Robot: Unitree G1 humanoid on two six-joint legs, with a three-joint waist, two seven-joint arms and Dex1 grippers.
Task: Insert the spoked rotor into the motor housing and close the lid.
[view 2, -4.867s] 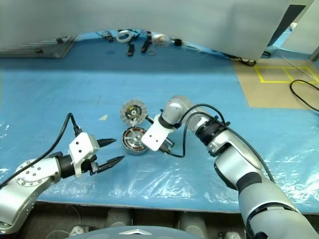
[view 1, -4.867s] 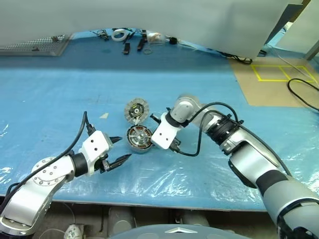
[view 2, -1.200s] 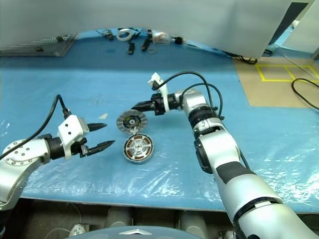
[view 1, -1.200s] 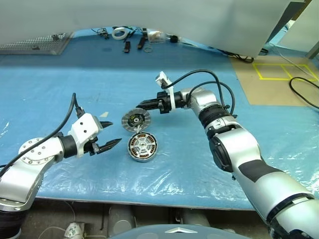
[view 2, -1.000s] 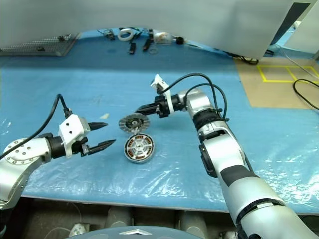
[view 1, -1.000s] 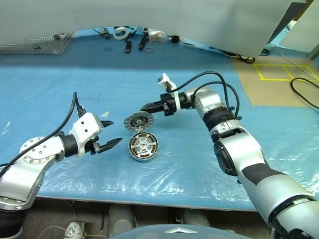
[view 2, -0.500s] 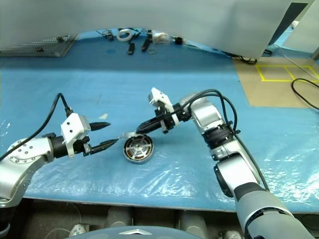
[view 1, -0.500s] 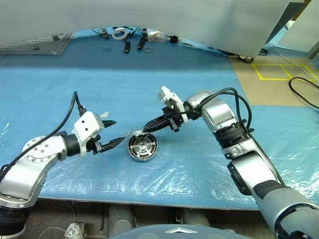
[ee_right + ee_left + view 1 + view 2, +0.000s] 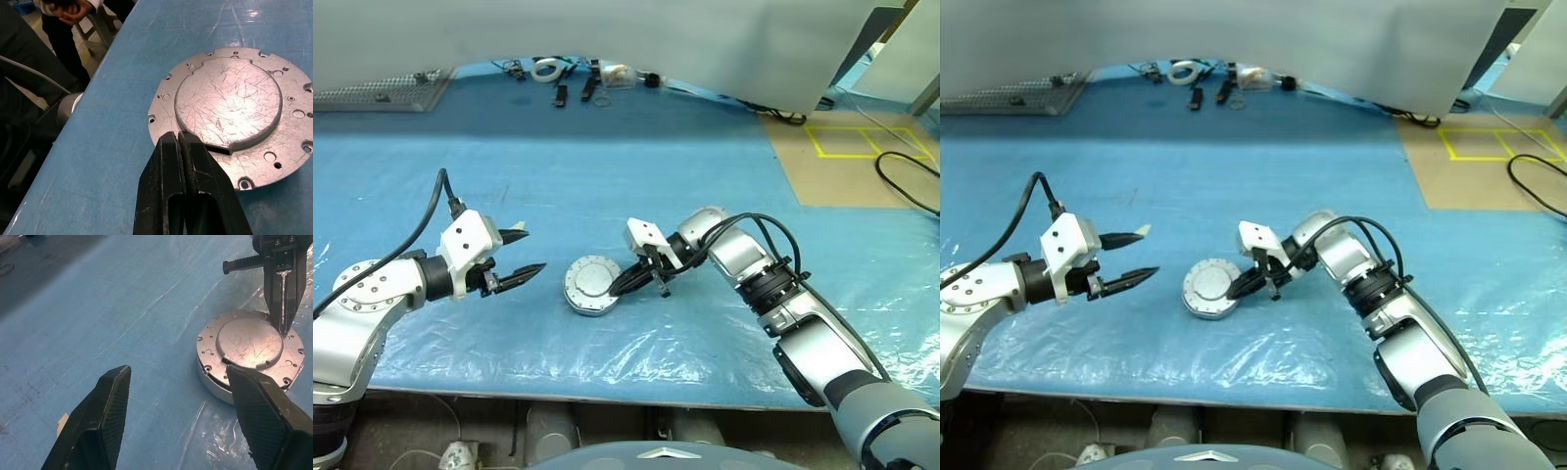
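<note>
The lid [image 9: 590, 282], a second ago held tilted behind the motor housing [image 9: 215, 381], now lies flat on top of it, plain grey face up. The right gripper [image 9: 618, 288] has come down with it, closed fingertips resting on the lid's edge.

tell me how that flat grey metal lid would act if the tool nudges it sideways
The flat round silver-grey metal lid looks rigid, so it probably would not flex. Its scratched, shiny plain face suggests shut tool tips could skid on it. It lies level on the short silver-grey drum; a push would likely slide it, not tip it.
</note>
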